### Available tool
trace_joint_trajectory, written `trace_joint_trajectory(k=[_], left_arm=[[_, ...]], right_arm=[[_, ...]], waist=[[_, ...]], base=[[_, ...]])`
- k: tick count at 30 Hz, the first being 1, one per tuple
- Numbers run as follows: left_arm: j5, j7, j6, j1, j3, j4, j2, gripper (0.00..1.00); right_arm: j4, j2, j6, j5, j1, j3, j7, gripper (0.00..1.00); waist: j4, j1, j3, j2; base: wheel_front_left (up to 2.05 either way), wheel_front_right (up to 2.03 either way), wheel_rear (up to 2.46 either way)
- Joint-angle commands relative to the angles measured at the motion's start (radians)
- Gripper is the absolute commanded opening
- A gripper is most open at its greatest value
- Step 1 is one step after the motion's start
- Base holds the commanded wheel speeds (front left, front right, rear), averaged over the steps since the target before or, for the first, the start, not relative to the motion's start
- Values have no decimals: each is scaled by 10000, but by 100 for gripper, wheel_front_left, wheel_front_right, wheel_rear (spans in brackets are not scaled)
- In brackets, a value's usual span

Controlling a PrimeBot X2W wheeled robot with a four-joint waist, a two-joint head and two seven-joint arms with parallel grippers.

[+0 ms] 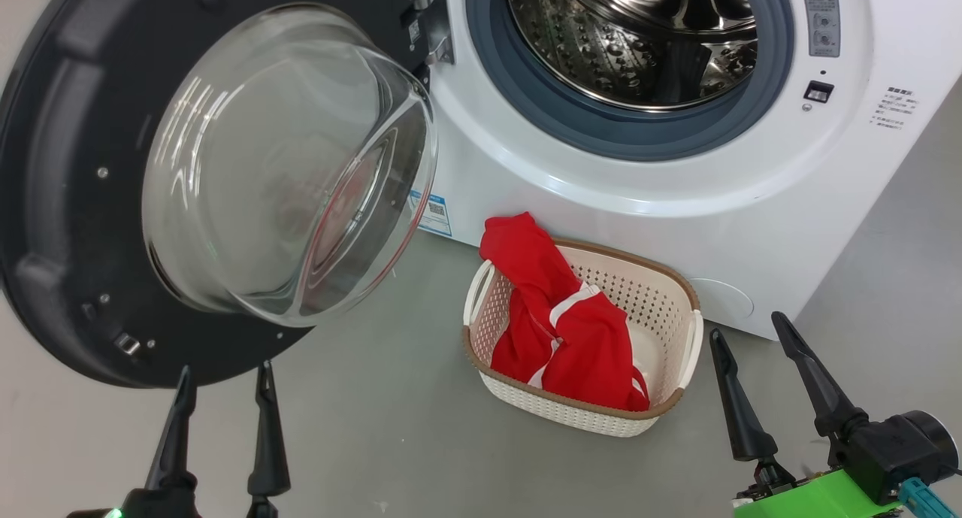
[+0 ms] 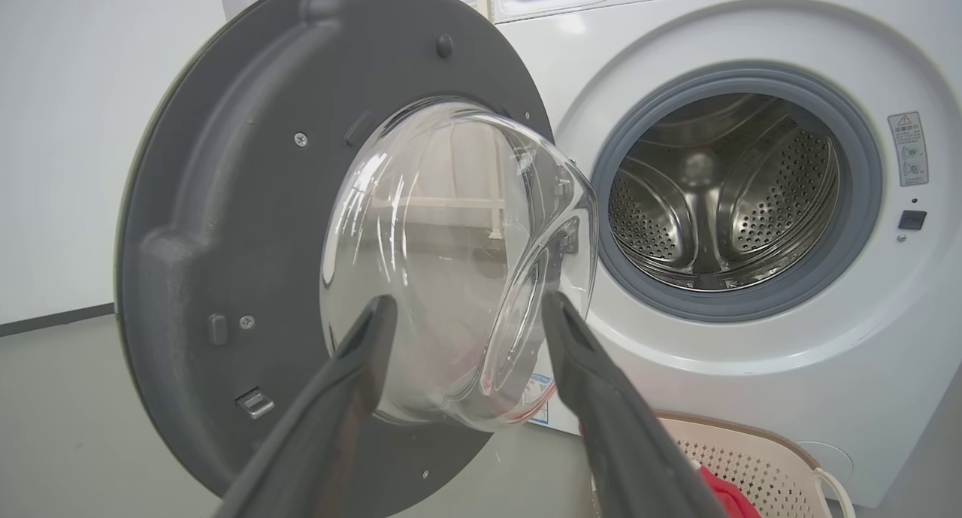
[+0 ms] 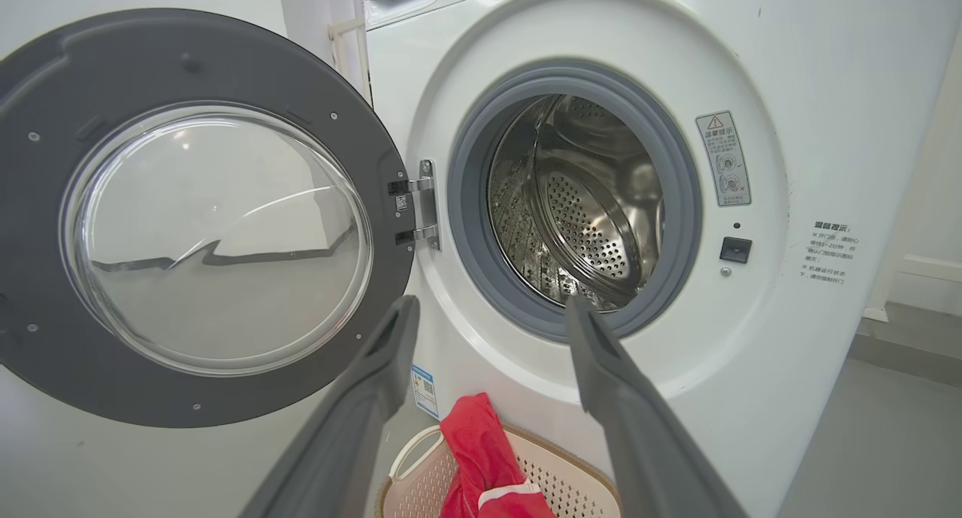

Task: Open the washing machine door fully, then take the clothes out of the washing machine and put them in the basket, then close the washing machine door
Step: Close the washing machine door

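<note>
Steel drum (image 1: 601, 44) looks empty to me; red clothes (image 1: 579, 337) in basket (image 1: 661, 292). Closing step in hand. Left gripper (image 1: 225, 369), right gripper (image 1: 748, 327) both spread, empty. Next I swing washing machine door (image 1: 68, 202) shut from outer face.

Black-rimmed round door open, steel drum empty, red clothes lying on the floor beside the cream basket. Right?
One error: the red-and-white fabric clothes lie inside the cream perforated plastic basket, one end draped over its rim, not on the grey floor beside it. The head view shows it. The rest holds.
</note>
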Motion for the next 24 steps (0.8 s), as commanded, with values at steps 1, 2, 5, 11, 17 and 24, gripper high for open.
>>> trace_joint_trajectory(k=[1,2,5,11,17,24], left_arm=[[69,-78,126,-301,387,-301,59,100],[72,-78,135,-301,390,-307,55,100],[63,-78,140,-301,413,-313,56,100],[9,-78,98,-369,537,-652,41,41],[-54,-78,89,-683,1138,-1586,119,0],[-733,-78,-188,-1456,2359,-2203,210,0]], right_arm=[[-218,-133,62,-88,-428,270,-63,100],[-205,-133,62,-90,-436,284,-63,100],[-172,-133,62,-81,-445,316,-63,100],[-137,-133,62,-47,-391,300,-63,100],[-131,-133,62,-16,-279,274,-63,100],[-144,-133,62,3,-181,284,-63,100]], waist=[[22,0,21,0],[25,0,22,0],[22,0,1,0],[-23,0,-96,0],[-98,0,-220,0],[-254,0,-324,0]], base=[[0,0,0],[0,0,0],[0,0,0],[0,0,0],[0,0,0],[0,0,0]])
